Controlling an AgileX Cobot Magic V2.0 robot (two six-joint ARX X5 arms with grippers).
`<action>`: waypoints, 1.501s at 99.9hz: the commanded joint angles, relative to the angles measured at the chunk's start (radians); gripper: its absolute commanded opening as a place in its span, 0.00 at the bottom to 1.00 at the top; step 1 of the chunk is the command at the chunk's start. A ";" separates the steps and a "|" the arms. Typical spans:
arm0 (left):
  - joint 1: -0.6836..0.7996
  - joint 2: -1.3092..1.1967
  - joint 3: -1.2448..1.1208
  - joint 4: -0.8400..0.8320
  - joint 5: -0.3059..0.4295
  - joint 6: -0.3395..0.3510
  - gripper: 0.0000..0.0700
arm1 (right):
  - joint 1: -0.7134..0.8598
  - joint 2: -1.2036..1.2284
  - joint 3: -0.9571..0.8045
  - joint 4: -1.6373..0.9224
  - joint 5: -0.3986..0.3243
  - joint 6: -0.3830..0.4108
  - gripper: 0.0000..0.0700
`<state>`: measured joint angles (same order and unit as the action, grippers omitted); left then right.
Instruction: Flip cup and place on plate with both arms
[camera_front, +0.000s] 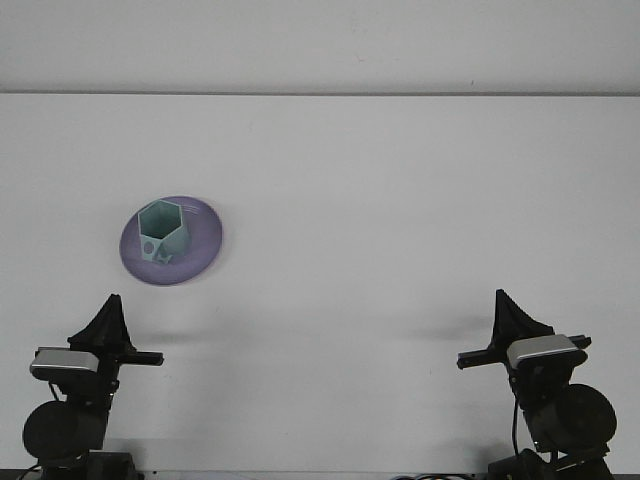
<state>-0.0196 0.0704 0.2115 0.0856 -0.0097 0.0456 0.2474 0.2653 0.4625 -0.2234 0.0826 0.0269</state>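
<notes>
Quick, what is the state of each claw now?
Left claw: holding nothing; open or closed cannot be told.
Right claw: the same.

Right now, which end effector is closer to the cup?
The left end effector. It sits just below the purple plate holding the teal cup; the right end effector is far across the table.
</notes>
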 joint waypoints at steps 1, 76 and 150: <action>-0.008 -0.028 -0.031 0.020 -0.019 -0.006 0.02 | 0.002 0.004 0.008 0.007 0.004 -0.005 0.00; -0.014 -0.067 -0.198 0.097 -0.016 -0.012 0.02 | 0.002 0.004 0.008 0.008 0.004 -0.005 0.00; -0.014 -0.067 -0.198 0.096 -0.016 -0.012 0.02 | -0.152 -0.115 -0.163 0.039 -0.044 -0.243 0.00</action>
<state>-0.0315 0.0036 0.0330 0.1722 -0.0246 0.0353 0.1295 0.1749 0.3584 -0.1898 0.0811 -0.1234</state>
